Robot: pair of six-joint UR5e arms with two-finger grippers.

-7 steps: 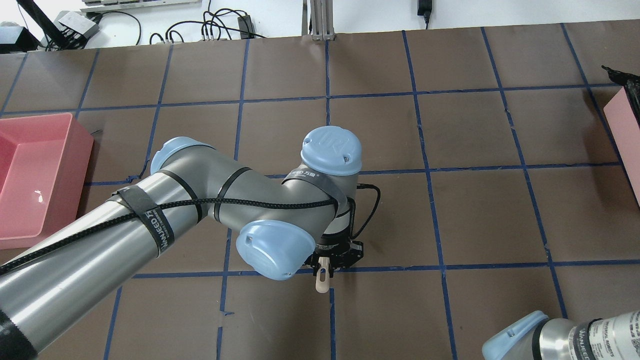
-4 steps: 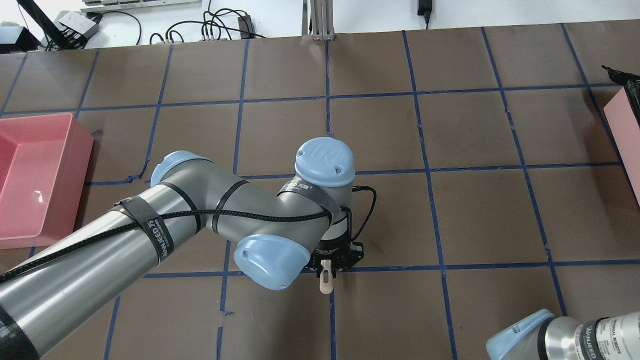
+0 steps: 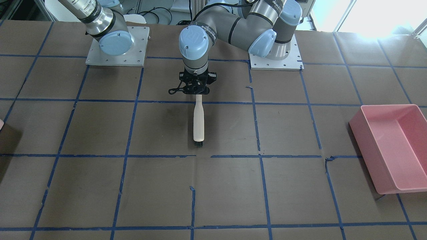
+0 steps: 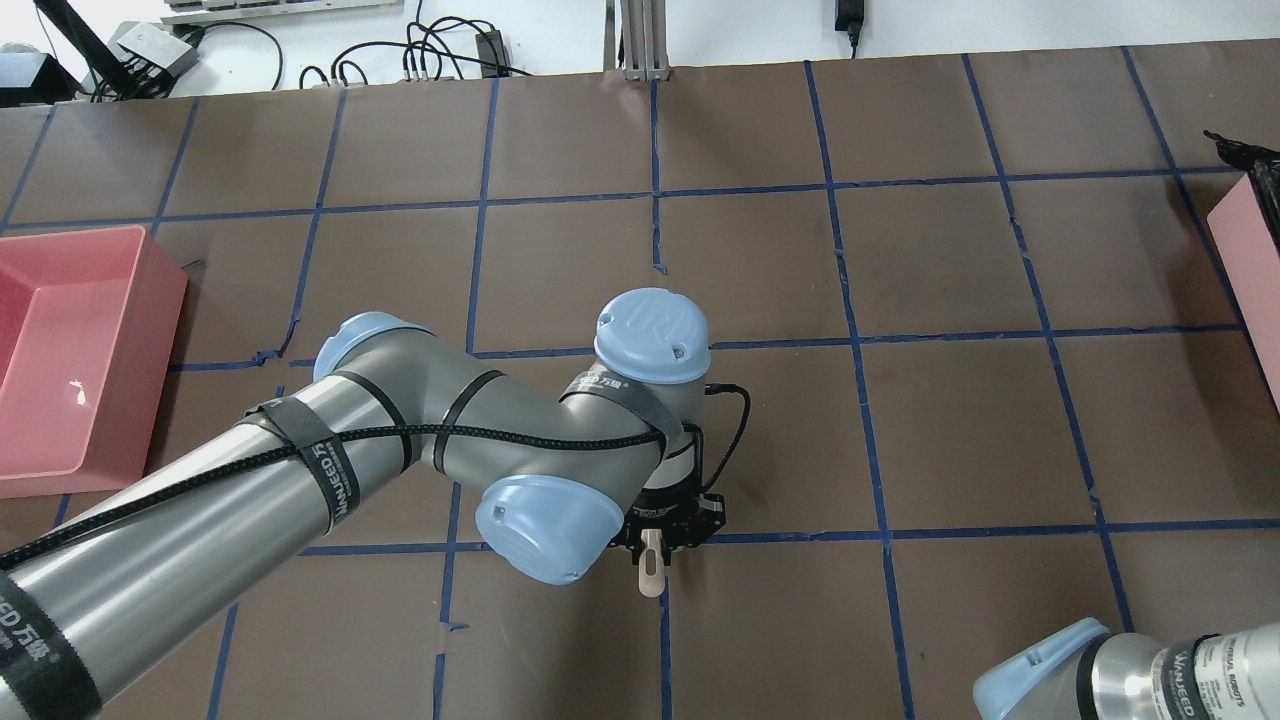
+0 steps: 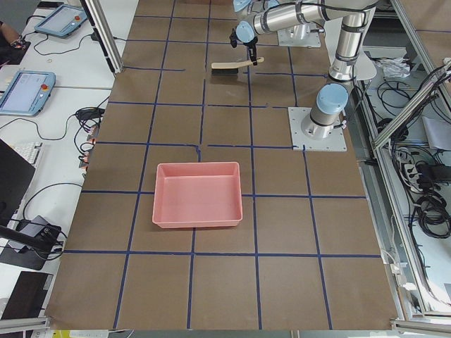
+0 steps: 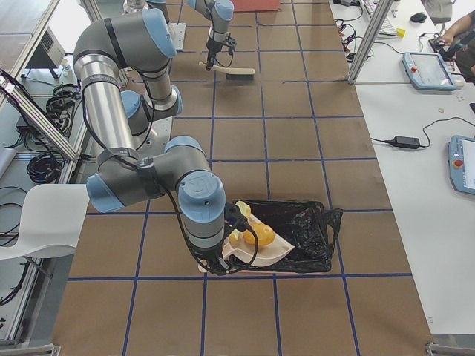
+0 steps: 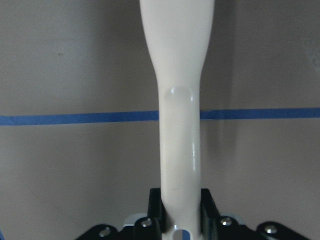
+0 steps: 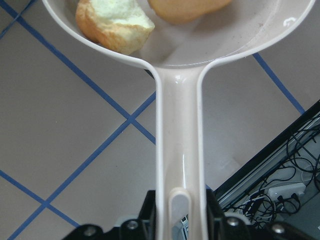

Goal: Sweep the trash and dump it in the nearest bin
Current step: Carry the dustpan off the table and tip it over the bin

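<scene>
My left gripper (image 3: 196,89) is shut on the cream handle of a brush (image 3: 198,123). The brush is held above the table with its black bristles pointing down. The left wrist view shows the handle (image 7: 180,125) between the jaws. My right gripper (image 8: 180,212) is shut on the handle of a cream dustpan (image 8: 220,37) that carries yellow trash pieces (image 8: 115,22). In the exterior right view the dustpan (image 6: 276,254) sits over a black bag (image 6: 304,233). The pale pink bin shows only as an edge (image 4: 1250,250) and as a corner (image 3: 1,125).
A large pink rectangular tub (image 3: 370,143) stands on the robot's left side and also shows in the overhead view (image 4: 160,300). It holds nothing visible. Blue tape lines grid the brown table. Both arm bases (image 3: 115,50) are bolted at the robot's edge.
The left arm's wrist has lowered slightly, with the brush still in its grip. The right arm's elbow has edged a little to the right.
</scene>
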